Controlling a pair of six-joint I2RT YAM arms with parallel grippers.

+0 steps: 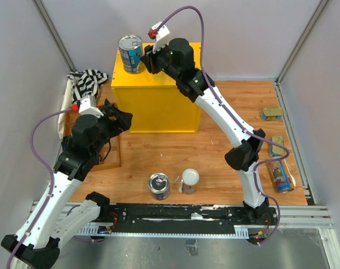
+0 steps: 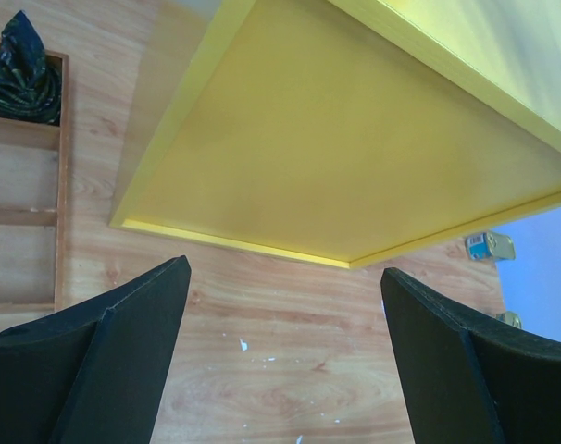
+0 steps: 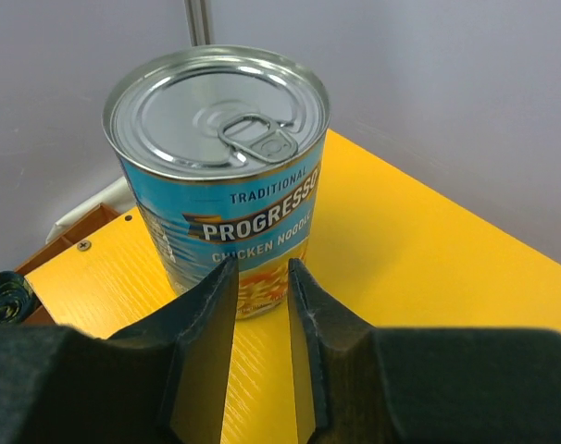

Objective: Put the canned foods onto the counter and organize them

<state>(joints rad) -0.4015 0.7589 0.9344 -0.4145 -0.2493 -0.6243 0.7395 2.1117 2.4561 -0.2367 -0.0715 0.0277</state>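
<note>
One wide blue-labelled can (image 1: 131, 53) stands upright on the back left corner of the yellow counter (image 1: 170, 106). My right gripper (image 1: 148, 56) is over the counter top just right of this can, its jaws nearly together and empty. In the right wrist view the can (image 3: 225, 166) stands just beyond the gripper (image 3: 262, 268) on the counter top (image 3: 410, 250). My left gripper (image 1: 124, 120) is open and empty, by the counter's left front corner; its view shows the counter's side (image 2: 336, 139) past the gripper (image 2: 285, 268). A second blue can (image 1: 159, 186) and a white-lidded can (image 1: 189, 180) stand at the table's front.
A slim can (image 1: 279, 175) lies on its side at the right edge, with two gold tins (image 1: 271, 114) (image 1: 278, 143) behind it. A brown wooden tray (image 1: 111, 159) sits left of the counter, under my left arm. A striped cloth (image 1: 88, 81) lies at the back left.
</note>
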